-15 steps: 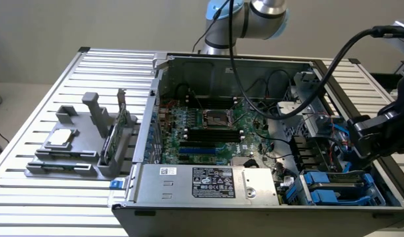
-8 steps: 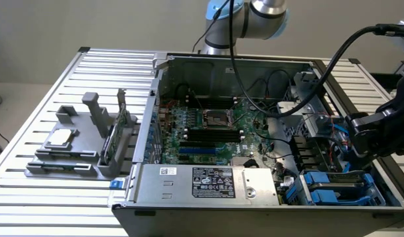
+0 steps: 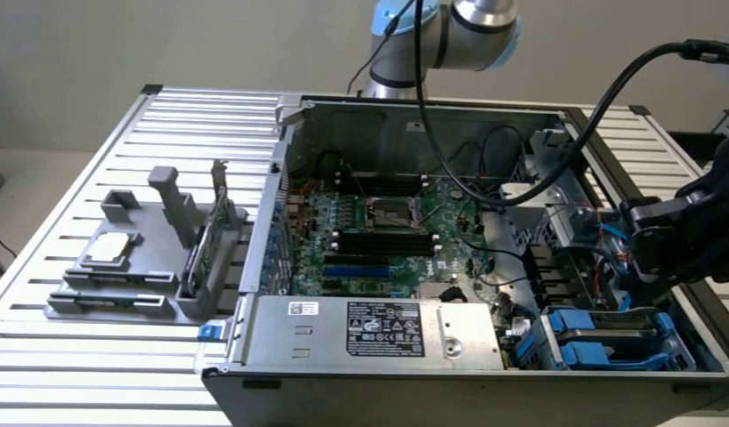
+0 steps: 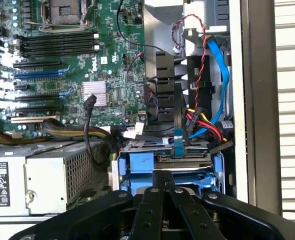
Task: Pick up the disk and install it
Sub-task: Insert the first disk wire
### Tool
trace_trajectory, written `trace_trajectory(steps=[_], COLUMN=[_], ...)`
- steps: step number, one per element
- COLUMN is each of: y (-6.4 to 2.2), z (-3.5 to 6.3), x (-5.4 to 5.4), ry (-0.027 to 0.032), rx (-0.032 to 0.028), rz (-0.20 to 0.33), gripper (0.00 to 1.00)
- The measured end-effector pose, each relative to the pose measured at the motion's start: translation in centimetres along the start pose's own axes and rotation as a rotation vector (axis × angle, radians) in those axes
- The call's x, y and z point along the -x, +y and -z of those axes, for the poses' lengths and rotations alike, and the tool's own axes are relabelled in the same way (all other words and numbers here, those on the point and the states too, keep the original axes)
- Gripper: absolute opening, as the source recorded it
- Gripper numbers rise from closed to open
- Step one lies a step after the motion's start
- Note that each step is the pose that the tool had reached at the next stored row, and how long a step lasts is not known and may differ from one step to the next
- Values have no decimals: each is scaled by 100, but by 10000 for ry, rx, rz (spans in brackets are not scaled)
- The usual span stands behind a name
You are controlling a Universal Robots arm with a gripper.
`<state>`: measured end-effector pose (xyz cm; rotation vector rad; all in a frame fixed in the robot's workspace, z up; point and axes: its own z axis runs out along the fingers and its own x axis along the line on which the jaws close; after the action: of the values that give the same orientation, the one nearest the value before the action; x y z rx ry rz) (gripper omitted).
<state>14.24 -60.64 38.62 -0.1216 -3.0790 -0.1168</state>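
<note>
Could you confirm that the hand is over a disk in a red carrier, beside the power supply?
Not quite: the carrier is blue, not red, as the wrist view shows. The hand is over the disk, beside the power supply.

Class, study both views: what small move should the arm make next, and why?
Probably open the gripper: it is shut, tips together, right over the blue-framed disk in a corner of the case, and while shut it cannot take hold.

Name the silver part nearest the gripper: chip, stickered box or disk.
The disk, framed by a blue carrier, just below the gripper; the stickered box beside it, the chip outside the case.
</note>
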Motion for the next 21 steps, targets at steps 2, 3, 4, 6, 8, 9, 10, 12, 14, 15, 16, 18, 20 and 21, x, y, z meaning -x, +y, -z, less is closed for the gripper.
trace_trajectory(steps=[2,3,4,6,8,9,10,12,14,15,16,18,20,21], y=[0,0,0,0,-1,-1,-1,-1,-1,-1,-1,-1,-1,-1], z=[-2,-2,-3,-5,-6,-7,-7,-8,-10,-10,-11,-12,-13,-14], x=[0,0,0,0,0,0,0,0,0,1,1,1,1,1], ry=[5,8,10,14,20,23,26,31,37,40,43,48,53,56], rx=[12,18,24,36,47,53,59,70,82,88,93,104,115,120], rz=[-224,-344,-454,-676,-902,-1011,-1118,-1333,-1543,-1656,-1759,-1965,-2169,-2274], gripper=[11,11,11,11,11,11,11,11,11,11,11,11,11,11])
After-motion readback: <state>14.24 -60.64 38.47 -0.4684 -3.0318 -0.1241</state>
